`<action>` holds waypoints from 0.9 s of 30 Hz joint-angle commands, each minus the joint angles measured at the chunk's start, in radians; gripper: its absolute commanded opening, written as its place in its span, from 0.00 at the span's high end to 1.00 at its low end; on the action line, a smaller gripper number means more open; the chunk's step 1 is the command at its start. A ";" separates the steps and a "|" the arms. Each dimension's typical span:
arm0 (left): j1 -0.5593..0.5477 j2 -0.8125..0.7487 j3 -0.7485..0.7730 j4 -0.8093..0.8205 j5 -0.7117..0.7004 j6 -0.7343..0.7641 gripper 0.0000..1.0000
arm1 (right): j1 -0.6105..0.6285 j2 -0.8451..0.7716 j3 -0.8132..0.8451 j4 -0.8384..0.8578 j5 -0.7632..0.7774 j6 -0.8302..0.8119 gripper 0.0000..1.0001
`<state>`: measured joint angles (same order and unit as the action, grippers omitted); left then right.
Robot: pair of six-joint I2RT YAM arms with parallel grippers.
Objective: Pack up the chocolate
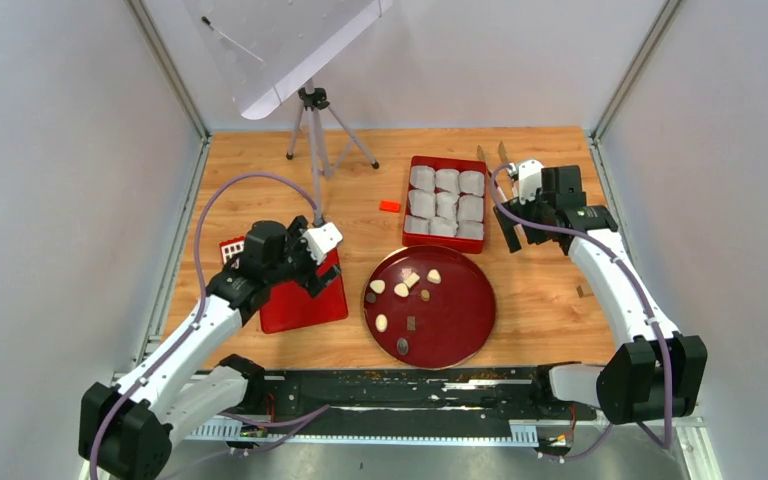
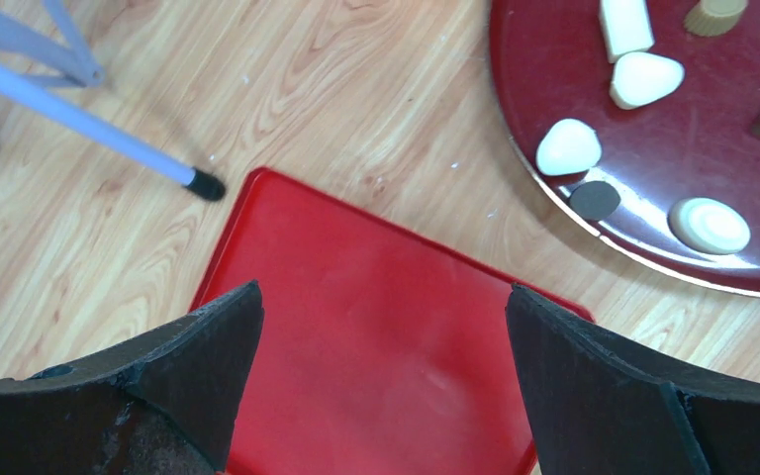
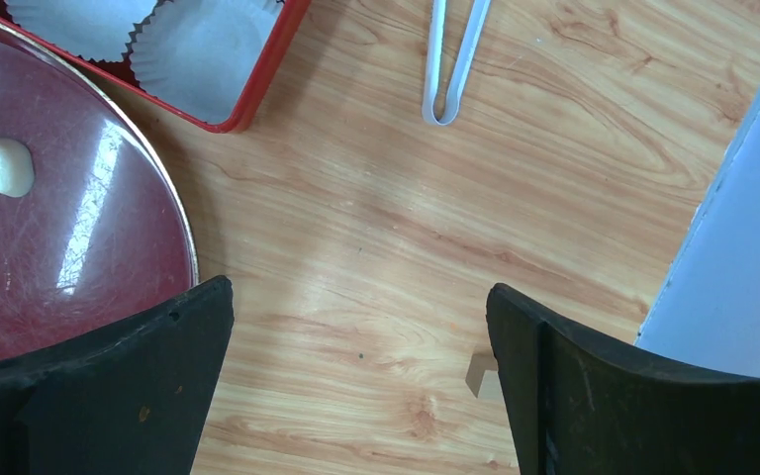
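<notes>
Nothing packed yet, going by the top view. The small cream-white and dark brown chocolate pieces (image 1: pixel 401 289), about nine, sit loose on the round glossy dark-red plate (image 1: pixel 465 315) at table centre, mostly in its left half, and one more brown piece lies on the wood to the right. The red rectangular box (image 1: pixel 446 161) just beyond the plate holds a grid of white crinkled paper cups (image 1: pixel 446 205). Every cup looks empty from above, and the two seen in the right wrist view are empty as well. The left gripper (image 2: pixel 384 297) has its jaws wide apart with nothing between them, and is above a flat red square lid (image 1: pixel 300 308) left of the plate. The plate rim and a few pieces show at the upper right of its wrist view. The right gripper (image 3: pixel 358 292) also has its jaws apart and empty, over bare wood to the right of the box and plate. A pair of pale metal tongs (image 3: pixel 452 69) lies on the wood ahead of it, beside the box, with neither gripper on it. A small orange-red block (image 1: pixel 389 206) lies left of the box, and a grey tripod (image 1: pixel 312 130) stands at the back left. Judgement: the task is at its start. Every piece has yet to go into a cup, and the lid probably goes on last.
</notes>
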<state>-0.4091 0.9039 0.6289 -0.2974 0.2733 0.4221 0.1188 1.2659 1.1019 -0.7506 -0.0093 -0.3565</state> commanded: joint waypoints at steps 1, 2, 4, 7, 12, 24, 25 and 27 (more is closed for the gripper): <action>-0.035 0.051 0.068 0.039 0.096 0.060 0.00 | -0.011 -0.015 0.009 0.003 -0.073 -0.031 0.00; -0.043 0.069 0.086 0.021 0.111 0.071 0.00 | -0.011 -0.004 0.017 -0.013 -0.104 -0.071 0.00; -0.054 0.101 0.118 -0.004 0.111 0.066 0.00 | -0.013 0.026 0.035 -0.043 -0.145 -0.122 0.00; -0.061 0.144 0.168 -0.055 0.109 0.071 0.01 | -0.030 0.075 0.073 -0.051 -0.150 -0.117 0.00; -0.065 0.176 0.213 -0.080 0.103 0.078 0.03 | -0.150 0.216 0.202 -0.064 -0.292 -0.092 0.18; -0.068 0.177 0.221 -0.048 0.094 0.033 0.03 | -0.225 0.502 0.375 0.078 -0.237 -0.031 0.54; -0.068 0.179 0.223 -0.046 0.093 0.033 0.03 | -0.225 0.522 0.389 0.083 -0.240 -0.022 0.55; -0.068 0.181 0.225 -0.045 0.088 0.033 0.03 | -0.225 0.567 0.424 0.086 -0.240 -0.017 0.58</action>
<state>-0.4717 1.0813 0.8089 -0.3584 0.3573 0.4698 -0.1104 1.7699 1.4380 -0.7273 -0.2447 -0.4030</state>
